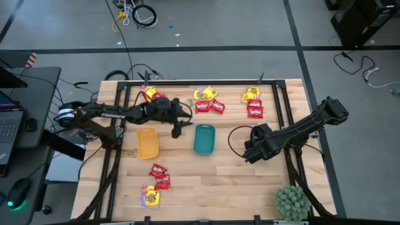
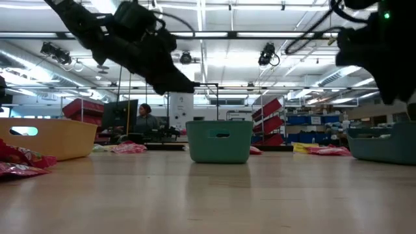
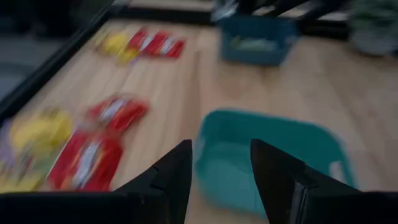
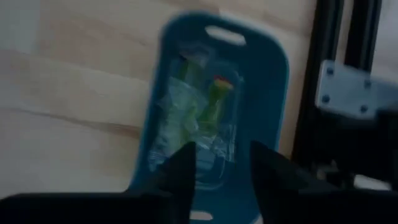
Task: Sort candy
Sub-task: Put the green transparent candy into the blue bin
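My left gripper (image 1: 179, 129) (image 3: 221, 171) is open and empty, raised between the yellow tray (image 1: 147, 142) and the teal tray (image 1: 204, 139) (image 3: 267, 168). My right gripper (image 1: 252, 152) (image 4: 221, 171) is open above a dark blue tray (image 4: 273, 93) (image 2: 383, 144). Dull green candy packets (image 4: 186, 115) lie in that tray. Red and yellow candy lies flat on the table in far groups (image 1: 206, 102) (image 1: 252, 103) (image 1: 150, 94) and near groups (image 1: 159, 175) (image 1: 150, 197). In the left wrist view, red packets (image 3: 93, 155) and a yellow one (image 3: 37, 130) lie beside the teal tray.
A spiky green plant (image 1: 292, 201) stands at the table's near right corner. Black frame rails (image 1: 278, 100) run along the table's edges and across it. The low view shows the trays standing on the bare wood (image 2: 214, 195), with a person seated in the room beyond.
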{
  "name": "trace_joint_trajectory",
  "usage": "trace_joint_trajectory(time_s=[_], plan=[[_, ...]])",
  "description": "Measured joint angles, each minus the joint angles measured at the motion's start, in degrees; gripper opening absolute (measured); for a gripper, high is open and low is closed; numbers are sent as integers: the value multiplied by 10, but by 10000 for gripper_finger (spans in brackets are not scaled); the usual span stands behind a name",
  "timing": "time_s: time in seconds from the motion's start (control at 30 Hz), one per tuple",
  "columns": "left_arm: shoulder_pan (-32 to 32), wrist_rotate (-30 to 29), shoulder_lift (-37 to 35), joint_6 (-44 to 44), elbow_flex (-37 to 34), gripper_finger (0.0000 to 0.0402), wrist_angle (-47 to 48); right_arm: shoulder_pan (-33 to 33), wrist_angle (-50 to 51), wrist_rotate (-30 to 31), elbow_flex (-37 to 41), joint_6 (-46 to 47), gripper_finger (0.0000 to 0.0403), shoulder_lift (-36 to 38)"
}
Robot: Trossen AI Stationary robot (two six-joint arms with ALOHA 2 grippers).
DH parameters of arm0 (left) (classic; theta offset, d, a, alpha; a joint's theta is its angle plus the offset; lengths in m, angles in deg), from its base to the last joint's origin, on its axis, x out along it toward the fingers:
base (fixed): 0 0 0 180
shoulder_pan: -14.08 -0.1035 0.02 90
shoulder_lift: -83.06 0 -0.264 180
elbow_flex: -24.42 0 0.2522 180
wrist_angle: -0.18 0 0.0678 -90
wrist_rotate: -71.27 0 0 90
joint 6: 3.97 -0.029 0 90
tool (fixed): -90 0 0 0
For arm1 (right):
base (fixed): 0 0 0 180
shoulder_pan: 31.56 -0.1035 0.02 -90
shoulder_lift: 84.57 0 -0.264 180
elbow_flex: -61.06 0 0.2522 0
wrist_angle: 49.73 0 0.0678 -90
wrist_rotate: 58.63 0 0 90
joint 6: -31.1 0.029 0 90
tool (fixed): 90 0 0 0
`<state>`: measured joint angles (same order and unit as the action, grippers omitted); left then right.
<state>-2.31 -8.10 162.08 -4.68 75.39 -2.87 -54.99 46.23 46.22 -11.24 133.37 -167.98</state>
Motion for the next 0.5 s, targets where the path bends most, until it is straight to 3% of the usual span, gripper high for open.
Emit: trace_joint_trajectory(time_s=[0.23,0.5], plan=[[-76,-26,0,53,11,163,89,31,-1,139,-66,-91,223,0],[-116,-39,38,55,40,163,143,113,-97,207,-70,-266,242,0]])
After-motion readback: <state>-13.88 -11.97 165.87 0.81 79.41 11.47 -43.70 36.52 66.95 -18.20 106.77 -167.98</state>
